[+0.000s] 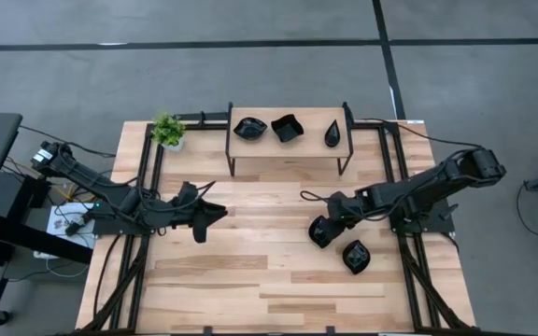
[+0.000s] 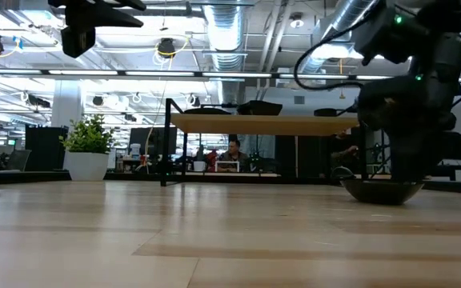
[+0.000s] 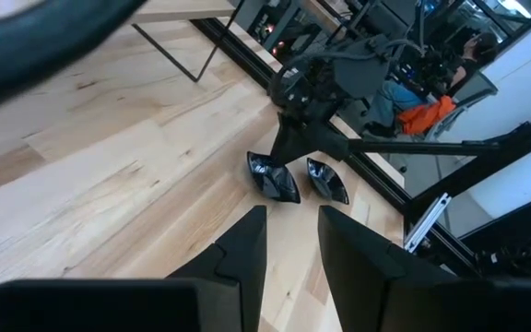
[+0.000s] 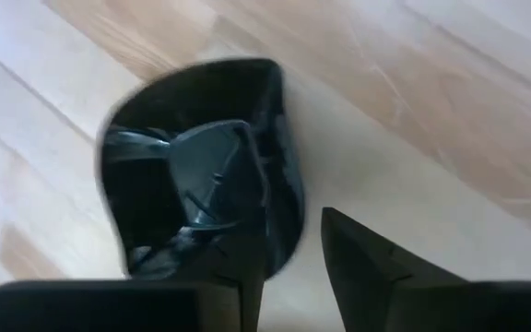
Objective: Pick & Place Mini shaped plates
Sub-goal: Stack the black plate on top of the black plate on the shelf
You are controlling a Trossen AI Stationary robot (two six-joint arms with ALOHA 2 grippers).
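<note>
1. A glossy black plate [image 1: 323, 231] sits on the table [image 1: 250, 271], in front of the raised shelf [image 1: 288, 145] and toward its right end.
2. My right gripper [image 4: 293, 231] straddles its rim: one finger inside the dish, one outside, a gap between them.
3. A second plate [image 1: 356, 256] lies just beside it, farther from the shelf.
4. Three more plates [image 1: 287, 128] rest on the shelf.
5. My left gripper [image 3: 293, 242] hovers off the shelf's left end, fingers apart, empty.
6. A potted plant [image 1: 167, 131] stands left of the shelf.

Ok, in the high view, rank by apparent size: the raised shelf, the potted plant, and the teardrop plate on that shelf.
1. Raised shelf, clearly the largest.
2. Potted plant, much smaller.
3. Teardrop plate, the smallest, though the gap to the plant is modest. It sits slightly nearer the overhead camera, which does not change the order.
</note>
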